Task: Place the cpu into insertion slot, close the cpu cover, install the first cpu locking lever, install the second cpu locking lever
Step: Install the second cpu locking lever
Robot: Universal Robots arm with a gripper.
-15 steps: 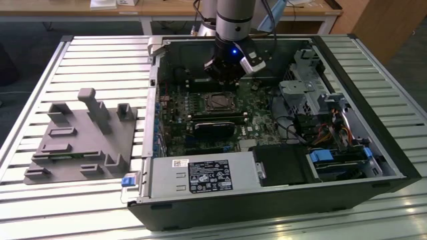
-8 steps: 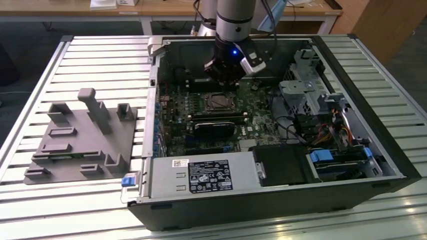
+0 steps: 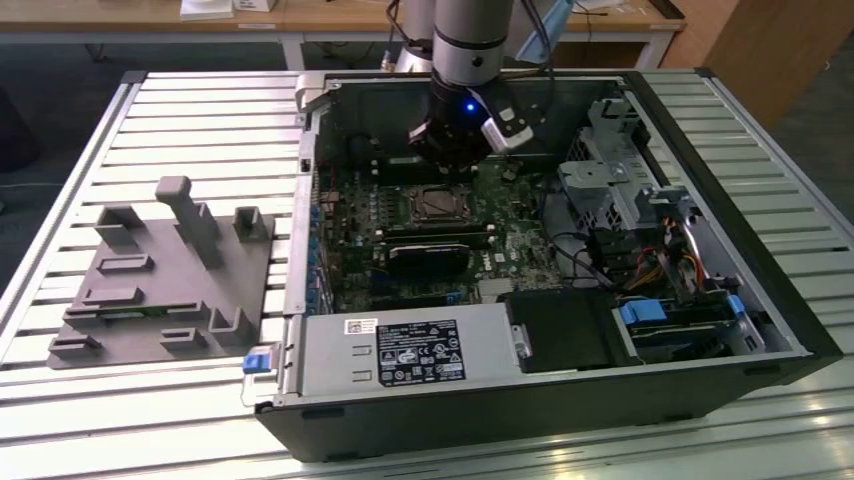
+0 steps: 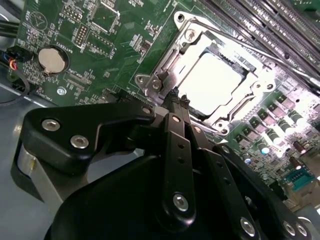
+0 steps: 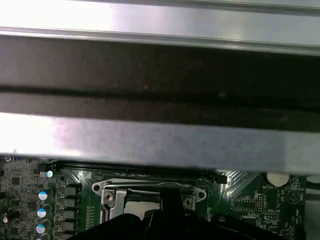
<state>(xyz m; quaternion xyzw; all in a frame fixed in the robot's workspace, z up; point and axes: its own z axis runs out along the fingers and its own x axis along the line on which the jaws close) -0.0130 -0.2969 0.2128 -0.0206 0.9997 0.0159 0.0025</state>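
The cpu (image 4: 212, 82) lies pale and flat in the insertion slot (image 3: 434, 205) on the green board. The silver cpu cover (image 4: 172, 62) lies down around it, with the chip's face showing through its window. My gripper (image 4: 179, 97) hangs just above the board at the socket's edge, its black fingertips pressed together with nothing visible between them. In the exterior view the gripper (image 3: 451, 165) sits just behind the socket inside the open computer case. In the first wrist view the socket (image 5: 150, 195) shows under the case's metal wall. I cannot make out how the locking levers stand.
Long memory slots (image 4: 260, 20) run beside the socket, and a coin battery (image 4: 52, 60) sits on the board. A black block (image 3: 427, 250) lies in front of the socket, with the power supply (image 3: 400, 350) nearer. Drive cages and cables (image 3: 641, 230) fill the exterior view's right. A grey fixture (image 3: 160, 270) rests outside the case.
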